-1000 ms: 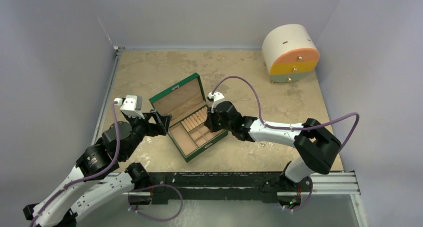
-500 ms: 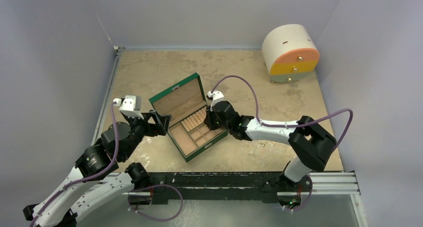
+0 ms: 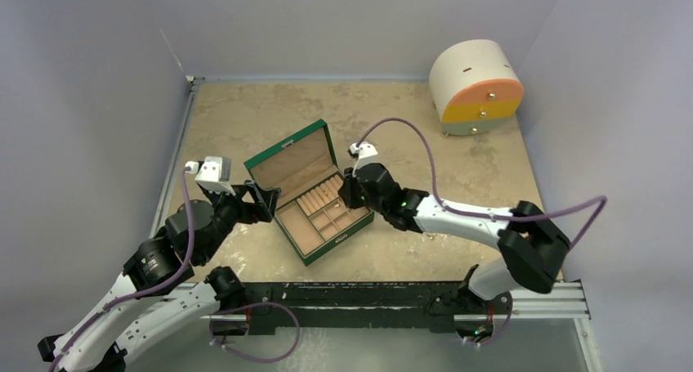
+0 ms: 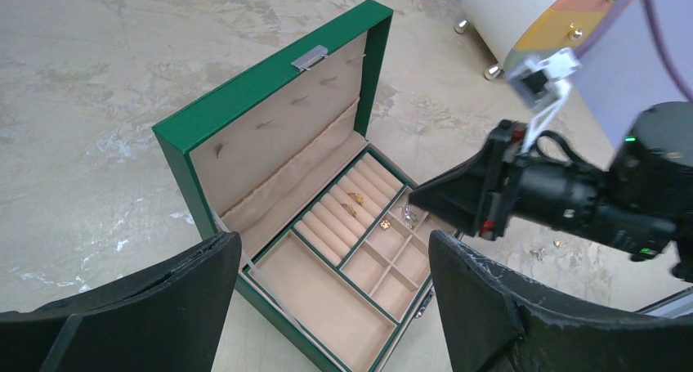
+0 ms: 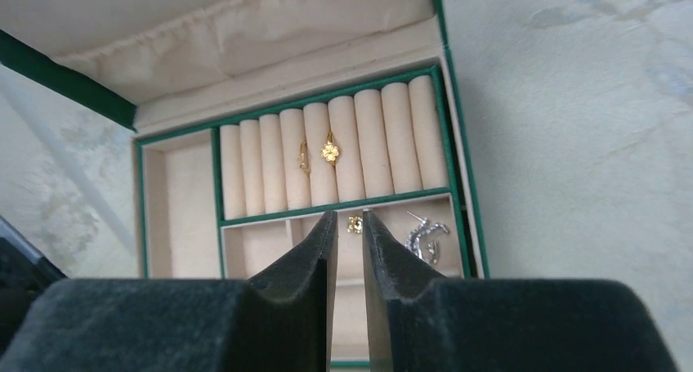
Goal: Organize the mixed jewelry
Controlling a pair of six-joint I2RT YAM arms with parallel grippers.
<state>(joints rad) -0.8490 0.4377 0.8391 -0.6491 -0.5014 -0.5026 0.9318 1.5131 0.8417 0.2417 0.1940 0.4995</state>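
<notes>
The green box (image 3: 311, 258) stands open mid-table, lid (image 4: 270, 82) up. In the right wrist view two small gold rings (image 5: 329, 151) sit in the ring rolls. A tiny gold earring (image 5: 355, 223) and silver earrings (image 5: 425, 237) lie in the small compartments. My right gripper (image 5: 350, 215) hovers just over those compartments at the box's right side (image 3: 343, 200). Its jaws stand a narrow gap apart with nothing between them. My left gripper (image 4: 333, 239) is wide open and empty at the box's left side (image 3: 266, 200). A few loose pieces (image 4: 539, 252) lie on the table right of the box.
The round white-and-orange drawer cabinet (image 3: 476, 86) stands at the back right, drawers shut. Grey walls close the table on the left, back and right. The right arm stretches across the table in front of the box's right corner.
The right arm's elbow has swung to the right and its wrist has drawn slightly back and right over the box. The left arm and the box have not moved.
</notes>
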